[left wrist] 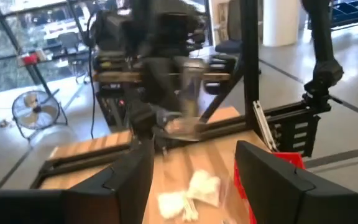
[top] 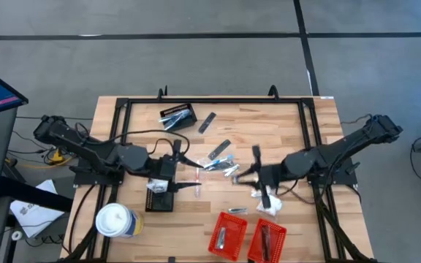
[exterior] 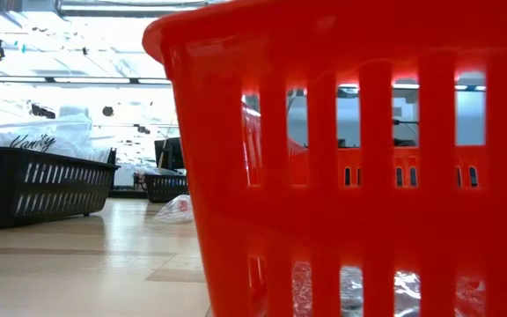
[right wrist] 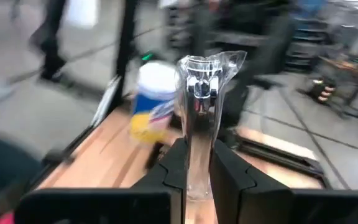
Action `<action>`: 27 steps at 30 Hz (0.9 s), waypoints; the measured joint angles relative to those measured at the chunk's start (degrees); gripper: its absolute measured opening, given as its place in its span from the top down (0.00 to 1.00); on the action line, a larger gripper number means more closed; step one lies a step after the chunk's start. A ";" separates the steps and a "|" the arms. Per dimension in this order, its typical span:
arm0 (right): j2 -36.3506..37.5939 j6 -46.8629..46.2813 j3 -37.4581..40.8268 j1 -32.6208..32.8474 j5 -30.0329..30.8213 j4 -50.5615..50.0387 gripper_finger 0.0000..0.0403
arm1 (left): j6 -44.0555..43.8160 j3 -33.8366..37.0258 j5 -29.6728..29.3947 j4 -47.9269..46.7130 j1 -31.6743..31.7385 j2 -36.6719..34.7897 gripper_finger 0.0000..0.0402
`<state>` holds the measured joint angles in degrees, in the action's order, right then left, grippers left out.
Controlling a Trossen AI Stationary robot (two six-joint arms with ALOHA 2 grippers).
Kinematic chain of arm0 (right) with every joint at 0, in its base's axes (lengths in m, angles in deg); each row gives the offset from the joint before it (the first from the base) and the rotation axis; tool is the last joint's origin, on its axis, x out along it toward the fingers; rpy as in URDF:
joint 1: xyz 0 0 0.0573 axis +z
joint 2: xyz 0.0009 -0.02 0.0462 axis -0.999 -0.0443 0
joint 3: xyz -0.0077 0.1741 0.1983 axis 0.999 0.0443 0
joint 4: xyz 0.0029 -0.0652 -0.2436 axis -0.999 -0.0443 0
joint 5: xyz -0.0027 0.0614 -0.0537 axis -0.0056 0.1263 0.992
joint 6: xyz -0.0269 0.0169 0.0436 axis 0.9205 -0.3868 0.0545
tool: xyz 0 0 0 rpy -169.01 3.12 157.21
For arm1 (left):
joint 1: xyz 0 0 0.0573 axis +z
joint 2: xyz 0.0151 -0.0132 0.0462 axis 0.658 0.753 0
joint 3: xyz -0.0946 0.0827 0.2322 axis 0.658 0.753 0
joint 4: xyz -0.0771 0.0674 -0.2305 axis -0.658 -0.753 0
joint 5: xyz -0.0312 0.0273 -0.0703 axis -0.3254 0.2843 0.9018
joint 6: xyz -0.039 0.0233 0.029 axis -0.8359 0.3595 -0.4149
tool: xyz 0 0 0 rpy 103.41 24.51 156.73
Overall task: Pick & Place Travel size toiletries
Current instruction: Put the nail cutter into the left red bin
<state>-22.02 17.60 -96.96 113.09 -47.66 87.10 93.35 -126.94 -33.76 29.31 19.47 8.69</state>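
- The right hand [right wrist: 194,171] hangs above the middle of the worktop [top: 283,124], its fingers pinching a clear-wrapped silvery packet [right wrist: 199,106] by one end.
- In the right wrist view the packet's long axis runs upright across the fingertips, free end pointing up.
- In the high view the same packet [top: 256,155] shows as a small greyish spot at the right hand's tip.
- The left hand [left wrist: 194,180] is over the worktop's left half, fingers partly open and holding nothing.
- More toiletries lie loose at the centre [top: 221,164], and a white packet [top: 269,204] lies under the right arm, near the red baskets [top: 229,234].
- Black baskets stand at the back [top: 177,117] and beside the left hand [top: 159,199].
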 joint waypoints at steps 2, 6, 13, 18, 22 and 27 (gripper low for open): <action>-2.42 1.37 -0.46 1.56 -1.38 -3.59 0.91 | -0.99 1.62 -1.08 -0.18 -0.34 -0.62 0.47; -10.63 3.89 -3.25 4.05 -7.34 -8.54 0.91 | -3.86 4.92 -2.18 -0.08 -0.58 -1.73 0.48; -26.49 12.85 -15.09 8.44 -8.67 -26.61 0.91 | -8.05 8.48 -2.18 2.27 -0.56 -1.69 0.51; -34.63 21.70 -24.01 9.77 -9.29 -38.96 0.91 | -10.07 9.21 -2.18 2.26 -0.72 -1.69 0.52; -39.17 29.64 -28.37 9.92 -10.68 -44.78 0.90 | -10.57 9.21 -2.16 2.33 -1.46 -1.69 0.53; -42.06 30.87 -31.25 9.42 -16.17 -43.56 0.90 | -11.16 9.21 -2.16 2.61 -2.80 -1.69 0.52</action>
<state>-64.09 48.47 -128.20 122.51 -63.82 43.54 82.19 -117.73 -35.92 31.93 16.67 7.00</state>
